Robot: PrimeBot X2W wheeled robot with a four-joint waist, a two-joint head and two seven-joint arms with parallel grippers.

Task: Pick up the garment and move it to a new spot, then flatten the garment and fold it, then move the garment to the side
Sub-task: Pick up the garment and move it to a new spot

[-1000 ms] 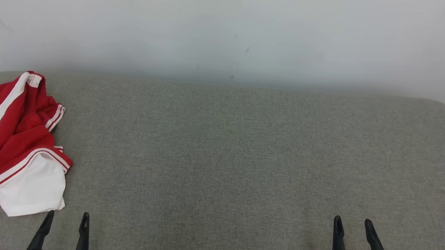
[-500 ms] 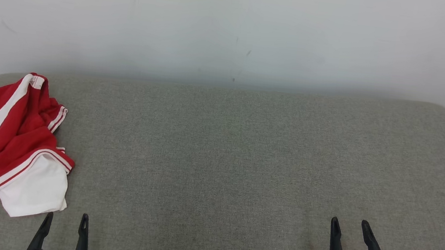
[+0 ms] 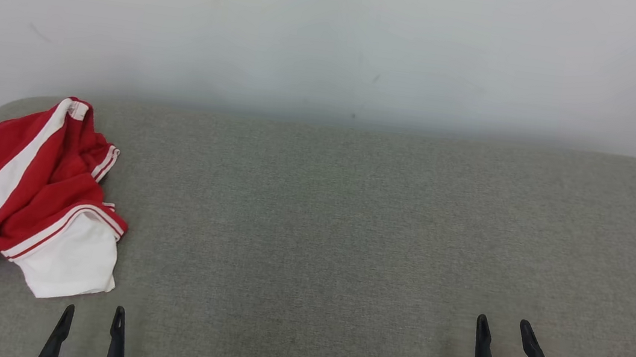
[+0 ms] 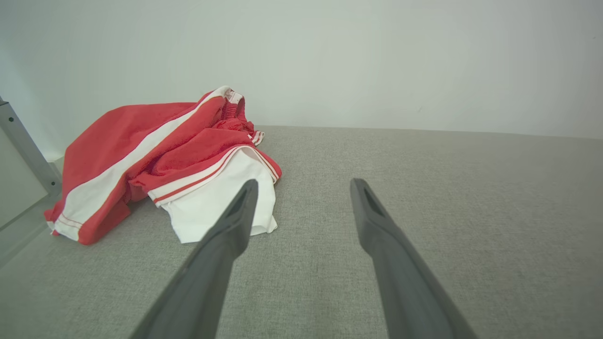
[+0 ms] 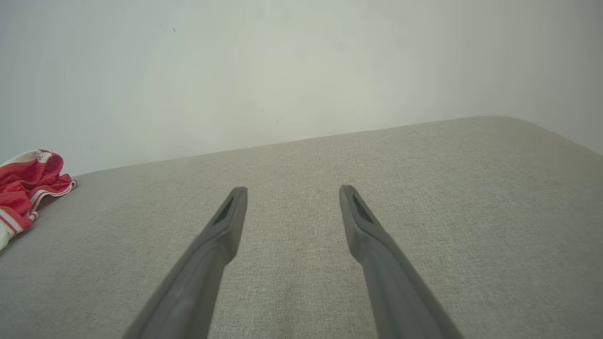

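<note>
Crumpled red-and-white fabric garment [image 3: 19, 190] lies just ahead and left of the left end effector [image 3: 95, 309], far from the right end effector [image 3: 503, 321]; both gape wide, empty.

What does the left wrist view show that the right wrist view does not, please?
Left wrist view: the crumpled garment as a full heap, a grey metal post, and the open left gripper. Right wrist view: the open right gripper and the rounded far corner of the grey fabric surface. Both: that surface, the pale wall, and some of the garment.
</note>
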